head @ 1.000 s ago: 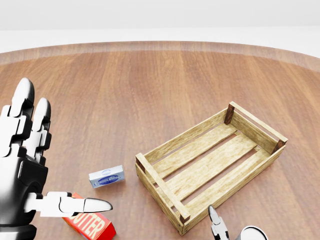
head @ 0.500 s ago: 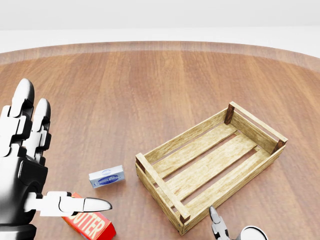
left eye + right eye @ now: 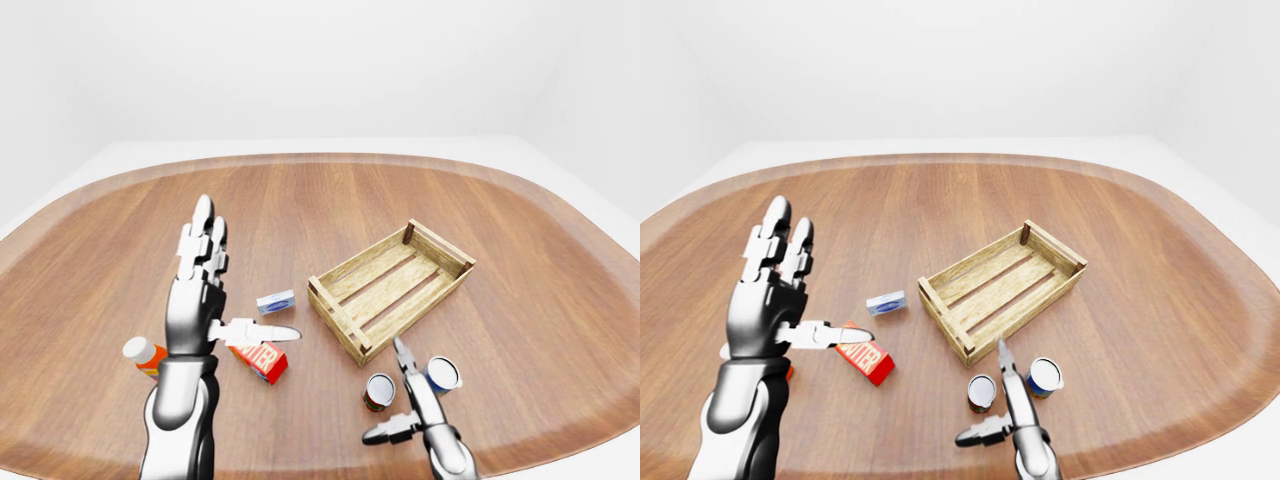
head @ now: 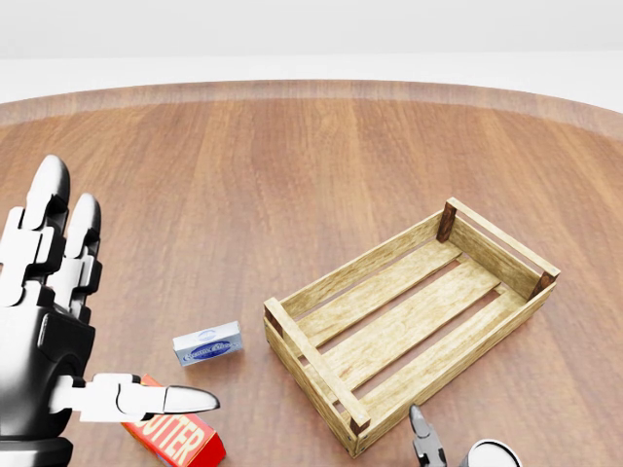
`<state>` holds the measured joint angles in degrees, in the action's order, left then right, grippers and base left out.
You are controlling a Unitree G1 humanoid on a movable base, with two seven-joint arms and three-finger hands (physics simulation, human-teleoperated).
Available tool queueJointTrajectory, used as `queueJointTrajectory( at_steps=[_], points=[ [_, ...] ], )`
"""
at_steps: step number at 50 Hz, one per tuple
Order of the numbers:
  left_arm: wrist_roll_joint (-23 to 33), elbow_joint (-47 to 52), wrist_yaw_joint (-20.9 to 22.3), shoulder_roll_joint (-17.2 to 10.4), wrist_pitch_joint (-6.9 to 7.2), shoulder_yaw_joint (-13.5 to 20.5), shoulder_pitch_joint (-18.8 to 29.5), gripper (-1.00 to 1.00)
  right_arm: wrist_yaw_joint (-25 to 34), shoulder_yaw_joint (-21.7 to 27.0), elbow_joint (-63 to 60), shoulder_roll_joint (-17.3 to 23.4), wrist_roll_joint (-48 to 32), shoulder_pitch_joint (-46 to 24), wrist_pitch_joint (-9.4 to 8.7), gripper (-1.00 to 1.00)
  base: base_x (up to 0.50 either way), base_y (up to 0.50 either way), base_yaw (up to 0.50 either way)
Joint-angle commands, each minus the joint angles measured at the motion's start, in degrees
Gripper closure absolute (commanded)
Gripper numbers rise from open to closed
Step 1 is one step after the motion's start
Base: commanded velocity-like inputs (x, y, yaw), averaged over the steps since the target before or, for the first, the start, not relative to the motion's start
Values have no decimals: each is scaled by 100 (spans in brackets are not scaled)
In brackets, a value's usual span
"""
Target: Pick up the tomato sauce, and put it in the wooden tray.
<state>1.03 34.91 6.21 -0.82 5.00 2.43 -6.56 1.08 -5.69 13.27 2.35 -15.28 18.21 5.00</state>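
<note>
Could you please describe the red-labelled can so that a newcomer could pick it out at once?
Find the slatted wooden crate in the left-eye view's middle; just below its lower corner stand two small silver-topped cans. The left can with the dark red label is yours; the right can wears blue.

Rough slatted wooden tray (image 4: 409, 321); glossy, seemingly varnished table (image 4: 243, 175).

Sauce can (image 3: 379, 391) upright nr empty slatted wooden tray (image 3: 390, 288).
</note>
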Motion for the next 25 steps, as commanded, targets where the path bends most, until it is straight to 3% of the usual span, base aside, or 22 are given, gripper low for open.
queueJointTrajectory(
  at_steps=[1, 25],
  points=[
    [12, 4, -8, 4, 0, -36, -8, -100, 18, 63, -41, -6, -12, -83, 0, -100, 0, 0, 0],
    [8, -38, -13, -1, 0, -32, 5, -100, -74, 76, 502, -64, -126, -385, 0, -100, 0, 0, 0]
  ],
)
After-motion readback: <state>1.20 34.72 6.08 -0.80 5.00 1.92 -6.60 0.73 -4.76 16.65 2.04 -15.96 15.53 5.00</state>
